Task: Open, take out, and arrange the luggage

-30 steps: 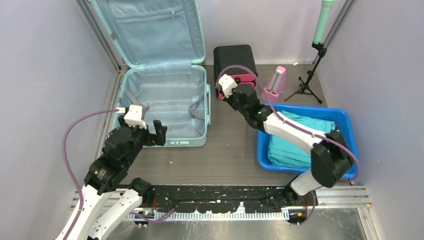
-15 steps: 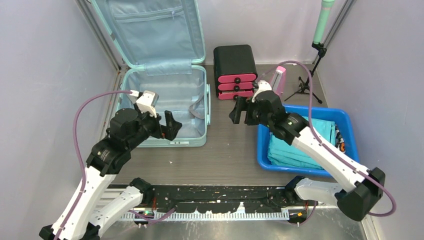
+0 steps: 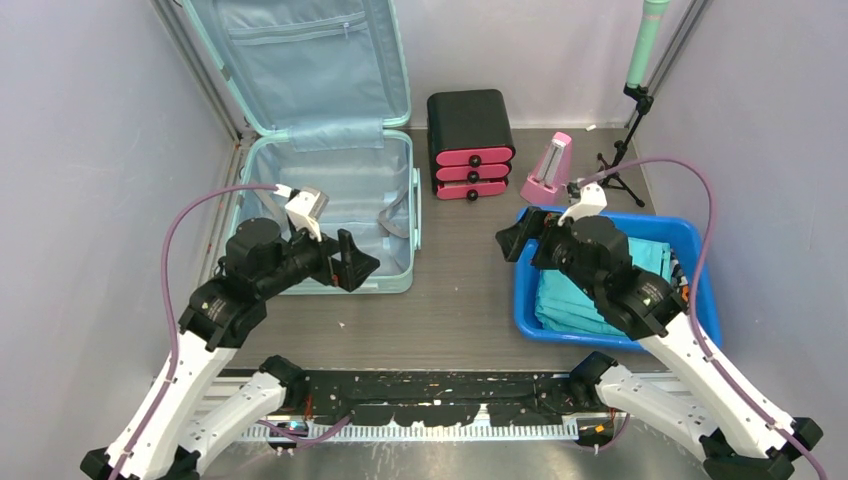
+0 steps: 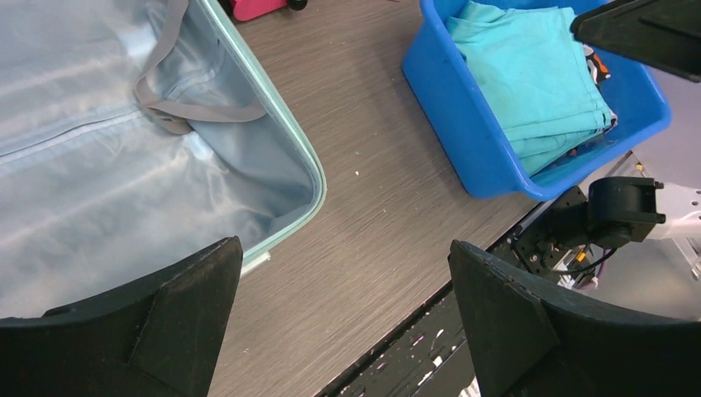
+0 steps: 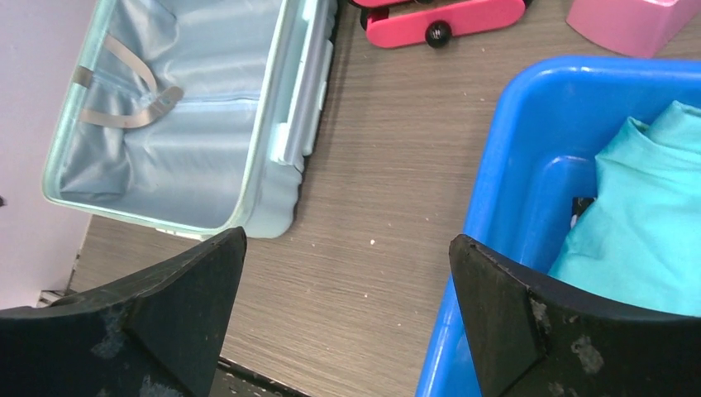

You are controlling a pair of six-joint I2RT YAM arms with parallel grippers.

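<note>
Luggage (image 3: 340, 190) lies open at the table's far left, lid upright. Left gripper (image 3: 358, 262) hangs over its near right corner, right gripper (image 3: 515, 238) beside the blue tub (image 3: 522, 300). Left wrist: jaws wide apart, empty. Right wrist: the same.

Bright, even light — soft shadows, sharp focus

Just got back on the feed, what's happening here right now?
The luggage lies open, lid raised, only its straps showing inside. Both end effectors are open and hold nothing: the left end effector hovers over the luggage's near corner, the right end effector over the blue tub edge, where folded teal cloth lies.
</note>
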